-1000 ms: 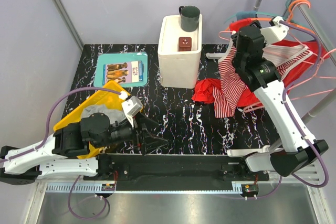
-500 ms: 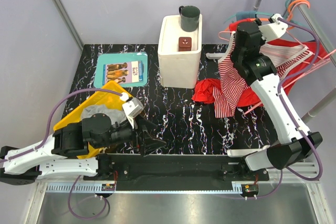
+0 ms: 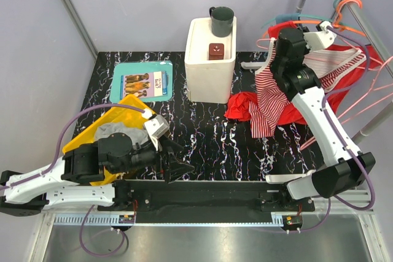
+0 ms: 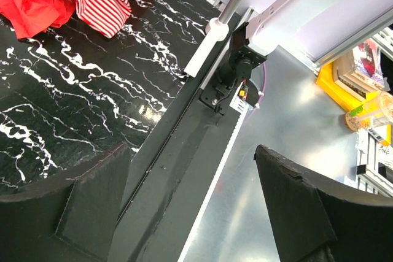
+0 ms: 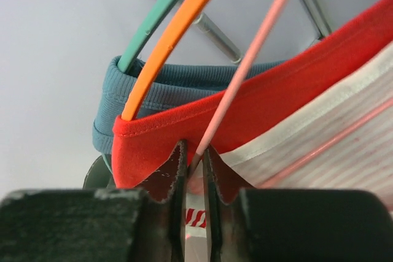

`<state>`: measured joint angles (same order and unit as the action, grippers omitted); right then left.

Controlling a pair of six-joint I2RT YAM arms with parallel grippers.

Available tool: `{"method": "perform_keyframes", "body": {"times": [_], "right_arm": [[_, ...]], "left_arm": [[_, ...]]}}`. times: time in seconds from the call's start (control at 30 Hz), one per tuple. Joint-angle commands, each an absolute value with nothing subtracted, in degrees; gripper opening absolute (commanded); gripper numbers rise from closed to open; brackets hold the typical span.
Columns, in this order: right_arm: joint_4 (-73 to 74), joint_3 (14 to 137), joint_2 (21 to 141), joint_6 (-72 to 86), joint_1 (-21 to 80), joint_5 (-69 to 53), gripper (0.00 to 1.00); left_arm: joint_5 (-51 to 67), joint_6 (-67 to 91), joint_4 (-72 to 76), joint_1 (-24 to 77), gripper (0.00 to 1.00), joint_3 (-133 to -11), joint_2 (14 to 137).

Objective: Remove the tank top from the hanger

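Shifted right claw (image 5: 193, 153) pinches pink hanger (image 5: 245, 65), wrist-view only.

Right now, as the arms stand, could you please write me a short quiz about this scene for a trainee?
1. True or false: the left pincer is open and holds nothing.
2. Which thing does the right pincer grip? A. the pink hanger B. the teal hanger C. the orange hanger
3. Name the colour of the cloth that lies on the table beside the striped tank top.
Key: 1 true; 2 A; 3 red.
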<state>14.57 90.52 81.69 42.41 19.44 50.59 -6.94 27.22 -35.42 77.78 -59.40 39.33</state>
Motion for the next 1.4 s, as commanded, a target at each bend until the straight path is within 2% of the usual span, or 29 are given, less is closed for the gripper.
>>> {"method": "perform_keyframes", "body": {"times": [0.0, 0.1, 0.2, 0.67, 0.97, 1.37], "right_arm": [[11.5, 89.8, 78.8, 44.2, 19.2, 49.2, 0.11], [11.5, 89.5, 76.6, 44.6, 19.2, 46.7, 0.03], [11.5, 89.3, 74.5, 44.6, 19.4, 43.9, 0.0], [14.9, 82.1, 62.7, 51.5, 25.7, 38.8, 0.0], [20.0, 77.6, 54.1, 56.9, 27.2, 25.6, 0.0], [29.3, 76.4, 44.1, 60.6, 28.0, 0.2, 0.0]], "left_arm": [[-8.1, 26.4, -35.2, 78.0, 0.87, -60.8, 38.8], [-8.2, 26.3, -35.2, 78.0, 0.87, -61.0, 38.5], [-7.5, 26.2, -35.3, 78.0, 0.87, -61.4, 38.8], [-7.2, 26.3, -35.2, 78.0, 0.87, -62.2, 39.6], [-7.3, 26.5, -35.2, 78.0, 0.86, -62.3, 39.5], [-8.5, 27.0, -33.0, 78.0, 0.86, -60.3, 39.1]]}}
